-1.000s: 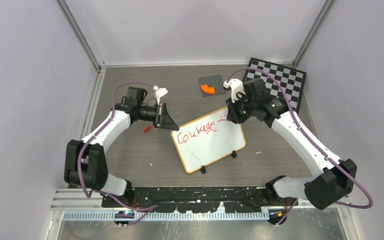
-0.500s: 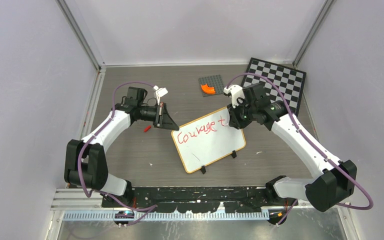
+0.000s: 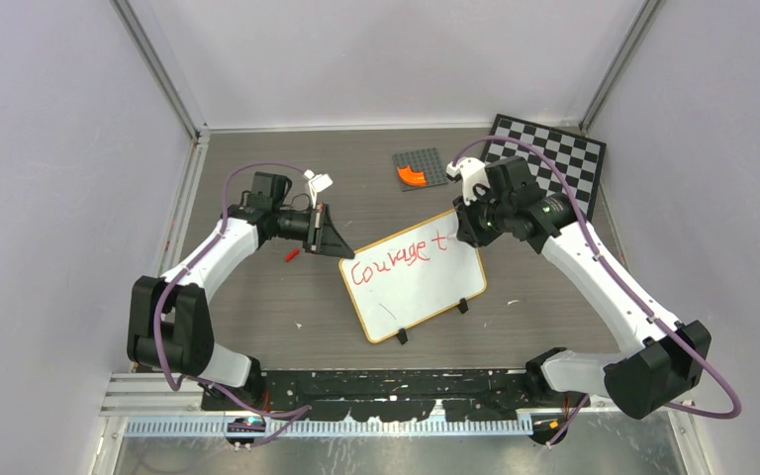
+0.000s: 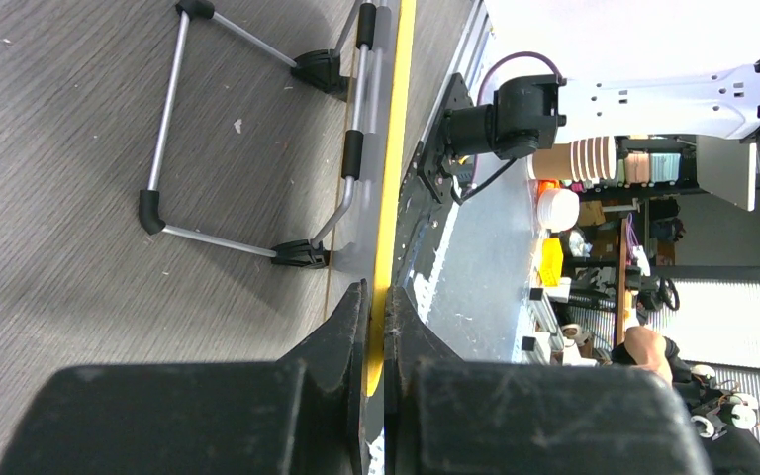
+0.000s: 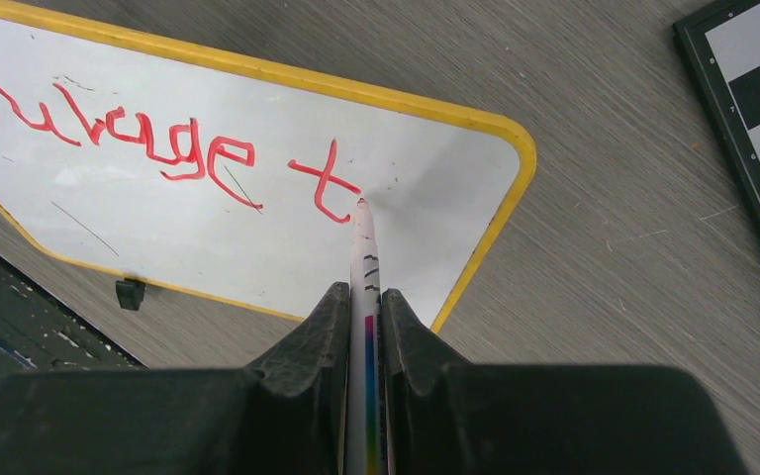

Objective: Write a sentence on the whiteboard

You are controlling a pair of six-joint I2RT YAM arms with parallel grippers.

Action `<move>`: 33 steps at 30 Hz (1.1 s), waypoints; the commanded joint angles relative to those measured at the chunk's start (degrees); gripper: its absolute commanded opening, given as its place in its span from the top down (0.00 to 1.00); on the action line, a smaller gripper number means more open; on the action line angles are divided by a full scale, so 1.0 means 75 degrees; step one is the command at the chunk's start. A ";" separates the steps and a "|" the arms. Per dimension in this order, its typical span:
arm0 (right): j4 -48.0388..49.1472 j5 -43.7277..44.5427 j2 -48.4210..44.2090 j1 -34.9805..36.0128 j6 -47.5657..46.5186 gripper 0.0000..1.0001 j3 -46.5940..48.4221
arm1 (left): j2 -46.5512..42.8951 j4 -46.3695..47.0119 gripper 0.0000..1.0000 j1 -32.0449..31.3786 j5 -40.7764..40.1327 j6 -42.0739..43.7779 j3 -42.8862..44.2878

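Note:
The whiteboard (image 3: pixel 426 287), white with a thin orange frame and two black feet, stands tilted in the middle of the table. Red lettering (image 3: pixel 401 259) on it reads "Courage t", in one line. My left gripper (image 3: pixel 341 244) is shut on the board's left edge; in the left wrist view (image 4: pixel 376 302) the yellow frame (image 4: pixel 396 168) runs between the fingers. My right gripper (image 3: pixel 472 230) is shut on a white marker (image 5: pixel 364 267). The marker's tip touches the board at the right end of the "t"'s crossbar, near the board's top right corner.
A black-and-white chequered board (image 3: pixel 554 158) lies at the back right, close behind my right arm. A small grey studded plate (image 3: pixel 419 168) with an orange piece on it lies at the back centre. A small red cap (image 3: pixel 291 254) lies left of the whiteboard, under my left gripper.
The "t" has been written after "Courage". My right gripper moved right along the board, then drew back slightly with the marker. The left arm has not moved.

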 commanded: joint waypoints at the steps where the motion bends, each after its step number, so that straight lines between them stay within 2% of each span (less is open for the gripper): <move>1: 0.0228 0.0229 -0.0111 -0.0052 -0.0035 1.00 0.0186 | 0.0137 -0.0023 1.00 -0.0015 -0.0723 0.0149 0.0103; 21: 0.0397 0.0195 0.0058 -0.0047 -0.0202 1.00 -0.0339 | 0.0187 -0.0026 1.00 -0.0015 -0.0732 0.0172 0.0123; 33: 0.0341 0.0952 -0.0002 -0.0101 -0.0515 1.00 -0.0133 | 0.0203 -0.0024 1.00 -0.0017 -0.0720 0.0172 0.0125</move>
